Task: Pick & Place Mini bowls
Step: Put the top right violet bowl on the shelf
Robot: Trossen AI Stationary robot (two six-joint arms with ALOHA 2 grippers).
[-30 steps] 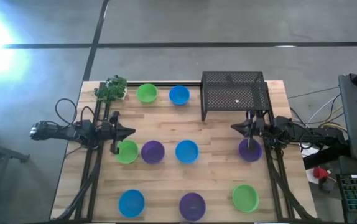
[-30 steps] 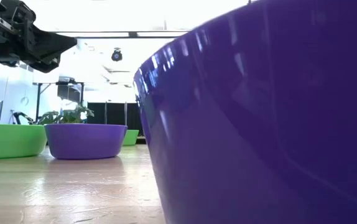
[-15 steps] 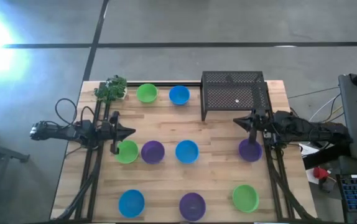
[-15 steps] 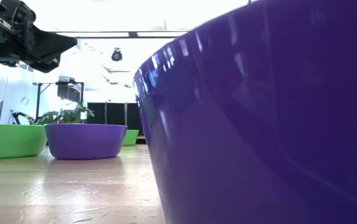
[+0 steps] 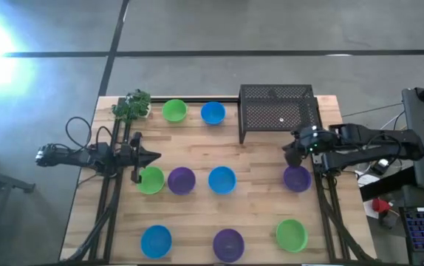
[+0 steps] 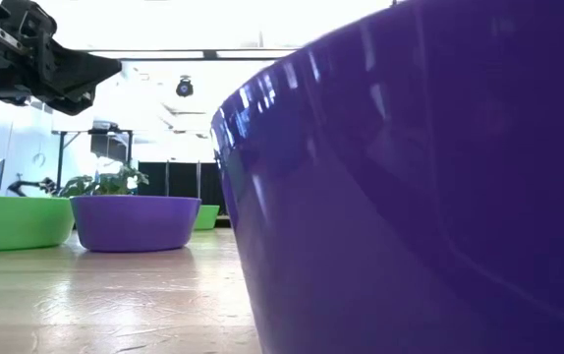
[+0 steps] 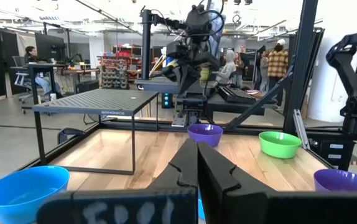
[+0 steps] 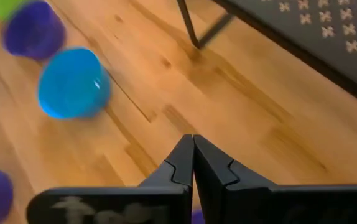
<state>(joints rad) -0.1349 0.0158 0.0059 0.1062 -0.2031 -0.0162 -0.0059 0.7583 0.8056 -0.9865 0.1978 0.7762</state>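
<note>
Left wrist cam only: people behind table.

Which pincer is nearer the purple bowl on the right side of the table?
The right one. The right pincer hovers just beside that purple bowl, toward the black mesh stand. The left pincer sits across the table, by a green bowl.

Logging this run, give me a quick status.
Left gripper shut, empty, beside a green bowl. Right gripper shut, empty, above a purple bowl. Nothing blocking.
</note>
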